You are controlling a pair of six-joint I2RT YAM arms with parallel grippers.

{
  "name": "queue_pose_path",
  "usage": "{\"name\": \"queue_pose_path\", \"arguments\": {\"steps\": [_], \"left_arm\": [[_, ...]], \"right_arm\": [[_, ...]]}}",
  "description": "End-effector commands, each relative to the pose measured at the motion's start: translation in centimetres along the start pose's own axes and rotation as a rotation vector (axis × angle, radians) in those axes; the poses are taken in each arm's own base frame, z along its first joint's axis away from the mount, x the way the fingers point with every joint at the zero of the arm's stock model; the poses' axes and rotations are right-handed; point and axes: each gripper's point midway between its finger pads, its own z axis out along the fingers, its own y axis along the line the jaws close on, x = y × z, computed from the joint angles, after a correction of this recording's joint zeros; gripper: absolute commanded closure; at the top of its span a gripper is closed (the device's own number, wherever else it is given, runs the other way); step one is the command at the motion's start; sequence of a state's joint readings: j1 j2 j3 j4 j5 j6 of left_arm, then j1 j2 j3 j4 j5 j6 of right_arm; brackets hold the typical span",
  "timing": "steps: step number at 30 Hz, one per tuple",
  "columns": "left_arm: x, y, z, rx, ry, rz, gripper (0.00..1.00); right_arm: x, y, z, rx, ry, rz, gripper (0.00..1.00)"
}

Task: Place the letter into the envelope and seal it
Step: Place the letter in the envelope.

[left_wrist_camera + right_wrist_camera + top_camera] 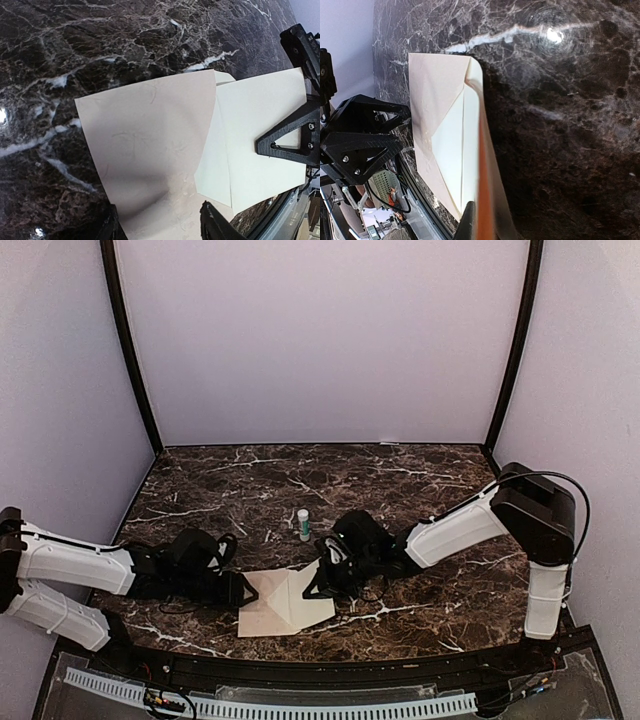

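A: The pose?
B: Low over the marble table (430, 615): left gripper (161, 226) spread, straddling the envelope's edge; right gripper (314, 585) pinched on the envelope's (250, 110) lifted edge.
A: The papers?
B: Touching, at the table's near middle.

letter (145, 145): near edge cut off below — writing too faint to read
envelope (260, 135): overlap with the letter unclear
tube (303, 524) beyond the envelope: label too small

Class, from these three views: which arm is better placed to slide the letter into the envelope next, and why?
Left. The left gripper, fingers open, straddles the envelope at its edge, facing the lifted side. The right gripper sits at the envelope's opposite side, probably better suited to steadying it.
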State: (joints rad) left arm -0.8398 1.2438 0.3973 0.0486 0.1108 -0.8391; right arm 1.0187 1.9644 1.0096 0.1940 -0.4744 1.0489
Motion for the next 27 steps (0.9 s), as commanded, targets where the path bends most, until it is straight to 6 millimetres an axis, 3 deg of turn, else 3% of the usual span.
{"name": "queue_pose_path", "arguments": {"steps": [1, 13, 20, 27], "left_arm": [[0.8, 3.7, -1.0, -0.211, 0.032, 0.048, 0.48], [-0.8, -2.0, -0.9, -0.02, -0.026, 0.09, 0.76], [-0.6, -3.0, 0.4, 0.034, -0.006, 0.1, 0.8], [0.7, -1.4, 2.5, -0.01, 0.047, 0.102, 0.86]], "right_arm": [[0.6, -0.5, 0.3, 0.023, 0.004, 0.0, 1.0], [0.6, -1.0, 0.4, 0.046, 0.006, 0.004, 1.0], [0.6, -1.1, 0.5, 0.048, 0.005, 0.004, 1.0], [0.4, -1.0, 0.6, 0.045, -0.005, 0.004, 1.0]]}}
